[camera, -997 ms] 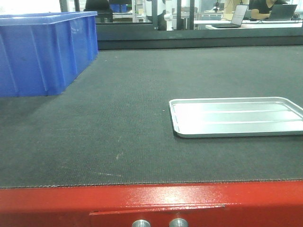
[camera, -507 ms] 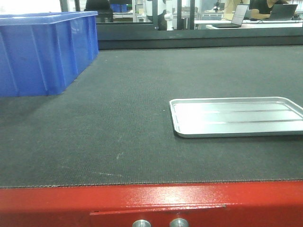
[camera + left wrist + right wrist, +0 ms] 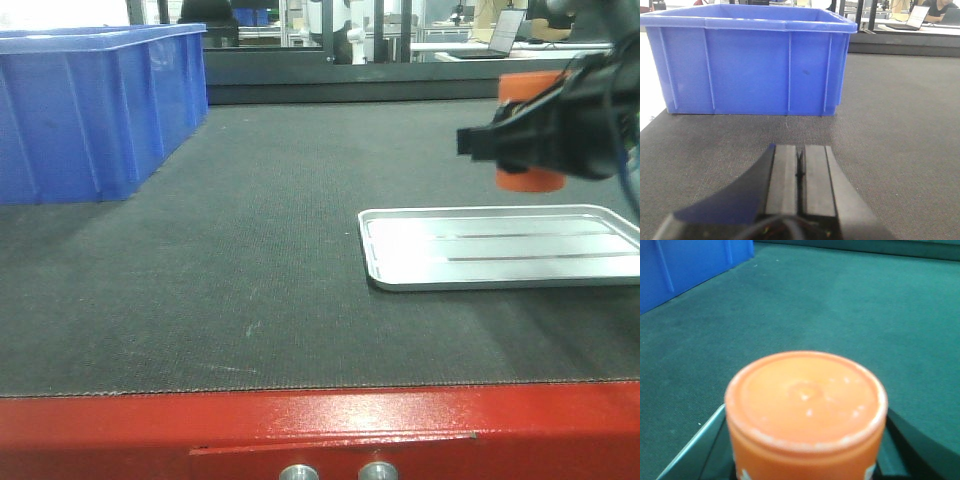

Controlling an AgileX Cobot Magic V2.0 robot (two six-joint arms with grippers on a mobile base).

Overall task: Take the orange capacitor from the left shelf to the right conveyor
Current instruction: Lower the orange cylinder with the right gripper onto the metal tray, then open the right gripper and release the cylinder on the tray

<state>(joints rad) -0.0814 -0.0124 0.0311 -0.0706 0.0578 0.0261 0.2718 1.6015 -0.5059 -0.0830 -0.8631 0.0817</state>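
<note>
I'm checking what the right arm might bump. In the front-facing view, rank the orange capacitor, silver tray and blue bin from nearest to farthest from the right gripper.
1. Orange capacitor: clamped in the right gripper.
2. Silver tray: on the belt just below it.
3. Blue bin: far left across the conveyor.

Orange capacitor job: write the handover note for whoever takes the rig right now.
Right gripper: shut on the orange capacitor, held in the air above the silver tray on the right conveyor.
Left gripper: shut, empty, low over the belt facing the blue bin.
Done: capacitor picked and brought over the belt.
Left: lower it onto the belt and release; whether tray or bare belt is meant, I can't tell.
</note>
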